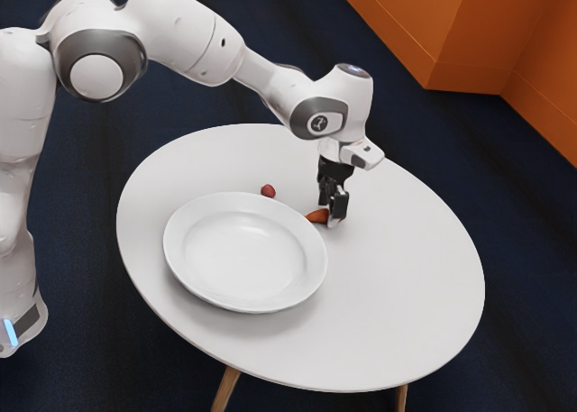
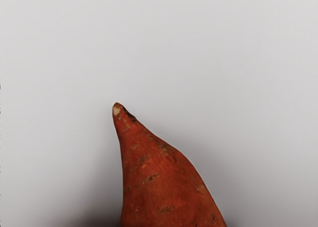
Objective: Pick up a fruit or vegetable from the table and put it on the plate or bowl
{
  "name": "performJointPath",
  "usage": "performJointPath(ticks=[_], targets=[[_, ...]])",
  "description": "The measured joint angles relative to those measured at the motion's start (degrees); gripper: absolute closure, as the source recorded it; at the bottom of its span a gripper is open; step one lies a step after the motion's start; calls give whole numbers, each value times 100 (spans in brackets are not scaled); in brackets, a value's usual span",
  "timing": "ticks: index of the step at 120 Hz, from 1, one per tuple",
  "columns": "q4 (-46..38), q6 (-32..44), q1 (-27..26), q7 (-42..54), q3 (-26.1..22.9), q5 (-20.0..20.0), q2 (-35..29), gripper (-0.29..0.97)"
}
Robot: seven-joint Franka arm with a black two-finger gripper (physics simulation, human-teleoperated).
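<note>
Now the tool [image 1: 334, 212] is down over the sweet potato [image 1: 315, 215], just beside the plate [image 1: 194, 277] mid-table [image 1: 406, 295]; whether it's gripping, I can't tell.

item: round table [image 1: 406, 286], white matte top with a thin rim; in the wrist view its surface [image 2: 223, 63] reads as a plain pale grey-white field, darkening slightly toward the hand.
legs [image 1: 225, 389]: two seen, light wood, splayed outward beneath the near rim.
floor [image 1: 81, 358]: dark navy, carpet-like, with faint diagonal ribbing, on every side of the table.
orange structure [image 1: 469, 24]: large, flat-faced, box-like, at the exterior view's upper right, standing on the floor well apart from the table; one face bright, the adjoining face in deeper shade.
light: soft and even, from above; shadows on the tabletop faint and diffuse.
</note>
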Motion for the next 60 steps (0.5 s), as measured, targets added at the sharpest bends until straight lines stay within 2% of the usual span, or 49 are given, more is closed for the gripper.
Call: performJointPath(ticks=[46,60], targets=[[1,106,1,-140,0,-12,44,29],[0,121,8,-193,0,-17,36,40]])
